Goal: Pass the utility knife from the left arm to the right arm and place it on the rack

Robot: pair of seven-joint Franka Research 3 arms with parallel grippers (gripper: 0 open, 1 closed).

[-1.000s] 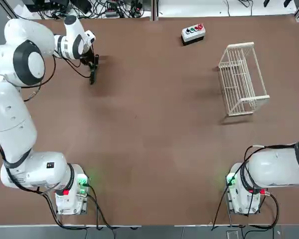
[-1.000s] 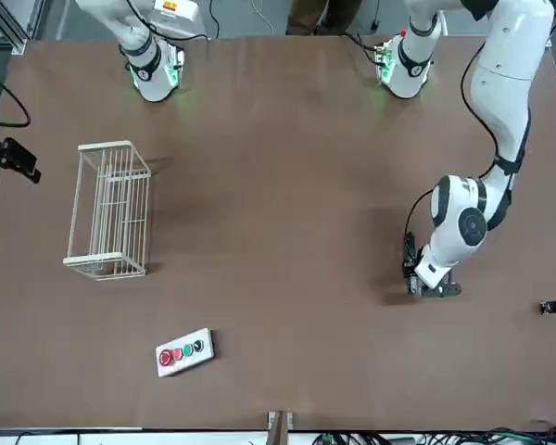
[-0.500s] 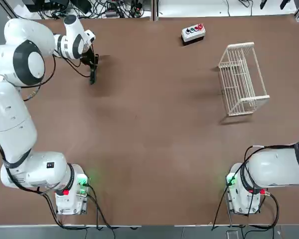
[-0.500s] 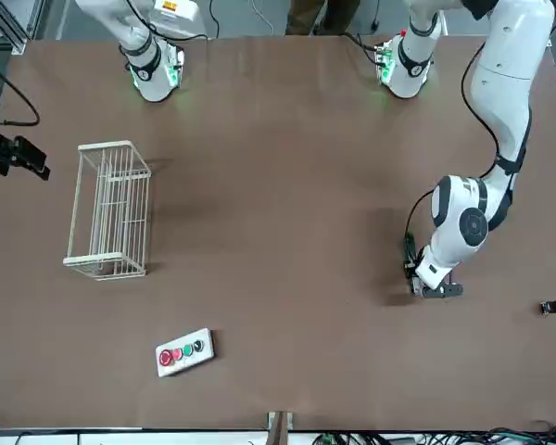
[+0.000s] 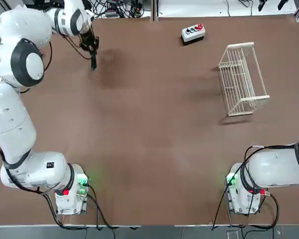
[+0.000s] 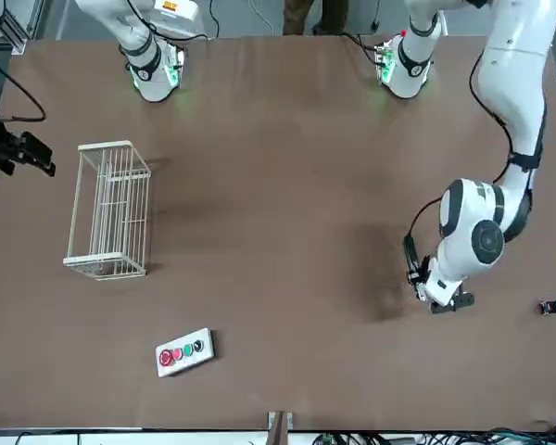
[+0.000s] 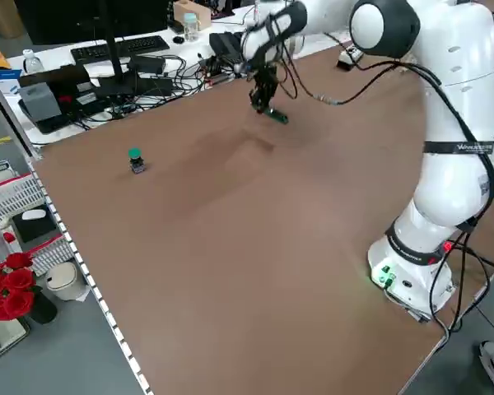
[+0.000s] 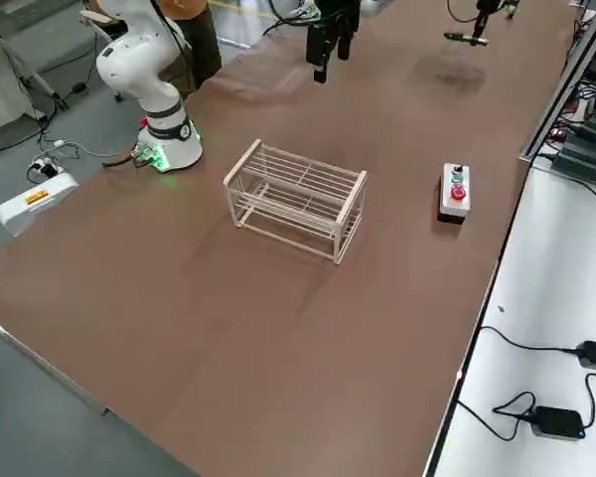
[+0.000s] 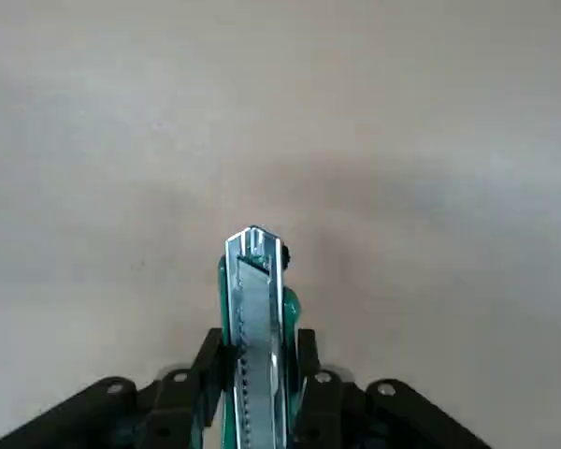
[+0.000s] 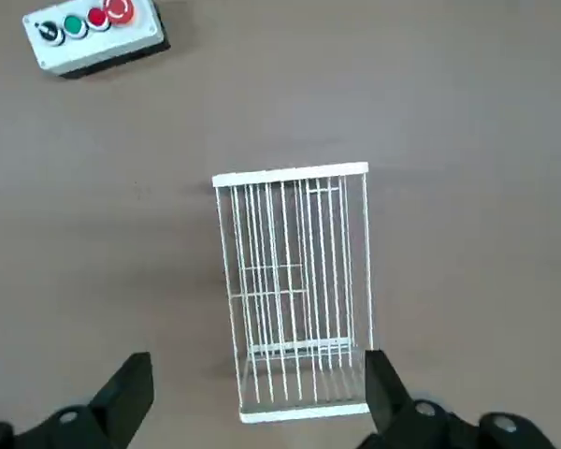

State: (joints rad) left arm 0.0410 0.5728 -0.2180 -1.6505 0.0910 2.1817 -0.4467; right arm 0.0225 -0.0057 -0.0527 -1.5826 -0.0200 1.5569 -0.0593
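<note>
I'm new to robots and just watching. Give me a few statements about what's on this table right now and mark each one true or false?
1. The left gripper has its fingers closed on the utility knife. True.
2. The knife lies inside the rack. False: the rack holds nothing; the knife is held above the table at the far left corner.
3. The right gripper has its fingers open, above the rack. True.
4. The button box sits inside the rack. False: it rests on the table, apart from the rack.
</note>
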